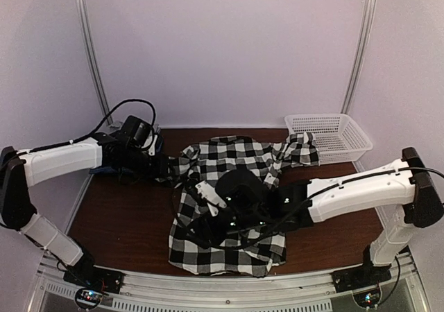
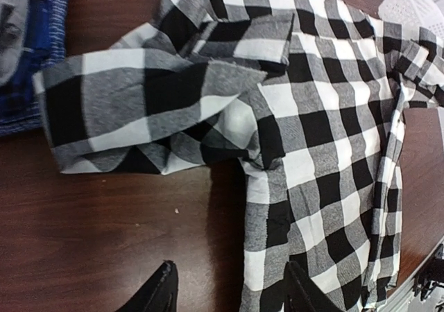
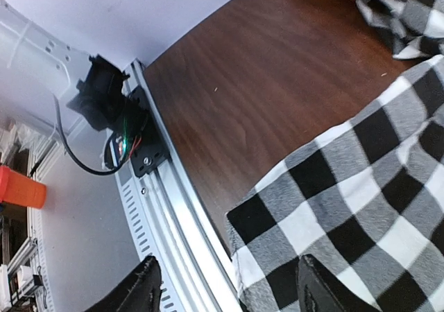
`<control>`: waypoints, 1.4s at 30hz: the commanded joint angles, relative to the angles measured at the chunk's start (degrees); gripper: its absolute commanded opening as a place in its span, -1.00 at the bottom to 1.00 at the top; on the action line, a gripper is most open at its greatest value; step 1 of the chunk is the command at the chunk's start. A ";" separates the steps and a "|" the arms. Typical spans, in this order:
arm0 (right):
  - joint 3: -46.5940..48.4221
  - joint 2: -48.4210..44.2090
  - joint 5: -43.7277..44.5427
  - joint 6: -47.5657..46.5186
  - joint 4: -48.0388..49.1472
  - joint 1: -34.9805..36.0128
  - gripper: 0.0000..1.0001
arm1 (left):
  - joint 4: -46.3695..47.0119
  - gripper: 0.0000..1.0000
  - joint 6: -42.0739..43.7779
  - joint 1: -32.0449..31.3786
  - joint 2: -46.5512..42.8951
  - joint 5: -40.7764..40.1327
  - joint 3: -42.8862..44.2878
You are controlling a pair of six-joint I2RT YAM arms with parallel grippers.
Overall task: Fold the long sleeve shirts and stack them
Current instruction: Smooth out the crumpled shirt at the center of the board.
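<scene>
plaid shirt [image 1: 232,152]: lies opened out over the middle of the worktop [image 1: 118,215], its hem [image 3: 333,222] by the near edge and its collar end toward the far edge.
left sleeve [image 2: 139,111]: bunched in loose folds beside the body, toward the left edge; not laid across the body.
right sleeve [image 1: 298,149]: crumpled toward the far right corner, its end just beside the basket [image 1: 326,118].
left jaws: apart with nothing between them, hanging over the worktop at the shirt's left side, one finger [image 2: 161,291] above bare wood and the other above plaid.
right jaws: apart and gripping nothing, low over the near hem; one finger [image 3: 142,288] sits out past the near edge.
pile: a blue shirt [image 2: 31,83] and a grey shirt [image 2: 14,21] lie together at the far left corner; I cannot tell how neatly they are folded.
done, as I judge it: the blue and grey shirts look put aside as the start of a stack, and the plaid one is spread for folding.
left to do: bring both sleeves in, fold the plaid body, then carry it onto the pile.
</scene>
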 commanded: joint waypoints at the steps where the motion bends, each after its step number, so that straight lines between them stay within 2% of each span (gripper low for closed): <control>1: -7.93 -9.62 10.50 2.89 -3.88 -2.90 0.40 | 10.68 0.05 0.61 -2.47 5.76 7.19 1.17; 9: -14.67 -12.80 16.52 8.01 -7.40 -4.05 0.37 | 16.18 -0.05 -0.26 -4.53 19.63 7.87 7.42; 11: -16.42 -12.53 17.65 8.94 -6.98 -4.09 0.37 | 15.07 -0.07 0.14 -4.53 22.75 4.70 10.45; 14: -17.33 -10.94 19.20 9.89 -8.23 -4.11 0.37 | 10.97 -0.10 -0.35 -3.89 26.65 -4.40 14.33; 18: -17.66 -8.54 20.50 10.40 -9.64 -4.11 0.38 | 9.55 -0.14 -1.57 -0.15 28.34 -10.64 13.29; 24: -16.48 -5.18 20.53 10.48 -10.21 -3.79 0.35 | 11.52 -0.17 -1.34 4.58 25.42 -9.82 5.12; 30: -11.91 -0.32 23.25 10.23 -15.38 -2.67 0.28 | 12.00 -0.17 -0.30 6.31 23.25 -9.29 2.00; 33: -11.18 0.08 25.82 11.09 -19.50 -1.85 0.25 | 12.40 -0.17 0.07 6.37 20.50 -8.23 1.23; 42: -12.55 -1.66 24.53 12.35 -19.65 -1.13 -0.06 | 12.14 -0.24 1.05 2.05 12.57 -3.59 4.36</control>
